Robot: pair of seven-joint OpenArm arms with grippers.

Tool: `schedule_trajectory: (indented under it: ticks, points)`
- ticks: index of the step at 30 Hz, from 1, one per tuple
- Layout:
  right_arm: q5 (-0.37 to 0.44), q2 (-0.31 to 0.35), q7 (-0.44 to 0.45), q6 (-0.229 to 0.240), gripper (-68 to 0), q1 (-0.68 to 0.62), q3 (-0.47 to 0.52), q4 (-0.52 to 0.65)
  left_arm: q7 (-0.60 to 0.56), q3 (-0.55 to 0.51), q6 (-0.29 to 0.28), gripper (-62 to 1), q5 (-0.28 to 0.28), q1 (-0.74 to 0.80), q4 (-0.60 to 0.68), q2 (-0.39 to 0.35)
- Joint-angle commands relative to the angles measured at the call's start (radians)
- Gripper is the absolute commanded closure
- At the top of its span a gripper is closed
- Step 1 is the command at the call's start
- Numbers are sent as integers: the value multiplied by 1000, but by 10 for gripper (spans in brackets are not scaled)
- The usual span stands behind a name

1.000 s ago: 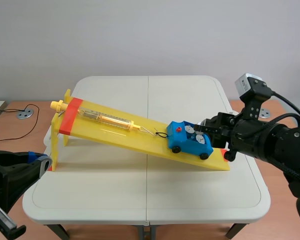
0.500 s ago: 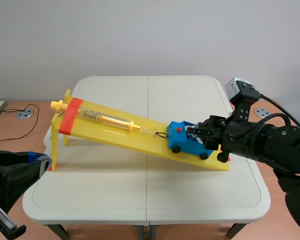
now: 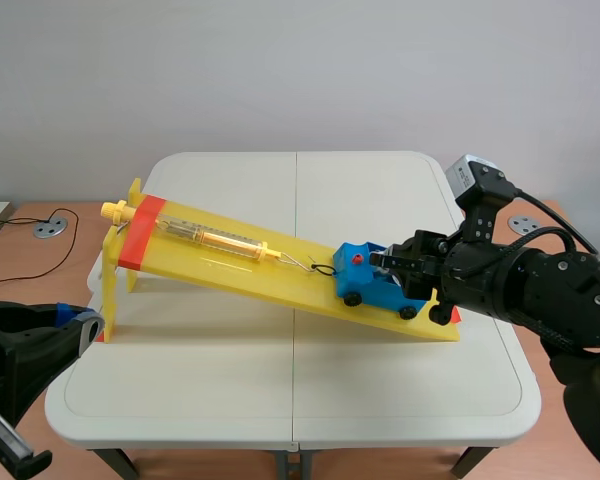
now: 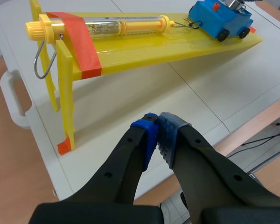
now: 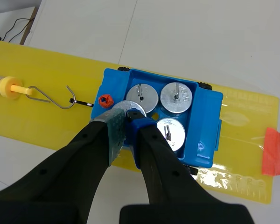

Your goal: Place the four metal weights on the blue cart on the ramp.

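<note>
A blue cart (image 3: 364, 279) stands near the low end of the yellow ramp (image 3: 242, 268), hooked to a spring scale (image 3: 206, 238). In the right wrist view the cart (image 5: 209, 108) holds three metal weights (image 5: 176, 97) in its tray. A fourth weight (image 5: 129, 107) sits at the tray's remaining corner, and my right gripper (image 5: 127, 119) is shut on its top, its fingers hiding most of the disc. In the scene view that gripper (image 3: 387, 262) is over the cart. My left gripper (image 4: 157, 122) is shut on nothing, low beside the table's near left edge, well away from the ramp (image 4: 144, 46).
The ramp's raised end rests on yellow legs (image 3: 111, 285) at the table's left side. A red tape band (image 3: 140, 232) crosses the ramp's upper end. Red tape marks (image 5: 273, 157) the low end. Bare white tabletop (image 3: 280, 380) lies in front of the ramp.
My right arm has moved a little left and down, its gripper already at the cart before, now covering the weights. The left arm has stayed still.
</note>
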Motion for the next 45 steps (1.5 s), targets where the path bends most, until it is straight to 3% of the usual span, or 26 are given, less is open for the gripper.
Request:
schedule_trajectory:
  ticks: [1,5,14,18,22,31,39,45]
  points:
    - [86,3,102,48,-31,94,0,64,-104,-8,-32,-27,-60,-8,81,5]
    - [86,3,98,26,-45,90,1,64,-104,-8,-32,-27,-60,-8,81,5]
    - [86,3,106,26,-227,90,3,64,-104,-8,-32,-27,-60,-8,81,5]
    - [84,3,126,31,-237,90,4,64,-104,-8,-32,-27,-60,-8,81,5]
    - [79,3,139,66,-298,92,43,70,-104,-8,-32,-27,-60,-8,81,5]
    - [98,57,119,195,-297,89,122,127,-104,-8,-32,-27,-60,-8,81,5]
    - [110,162,122,330,-297,12,127,238,-105,-8,-34,-27,-59,-8,81,5]
    - [109,247,124,353,-292,-117,174,378,-107,-8,-58,-27,-59,-9,86,17]
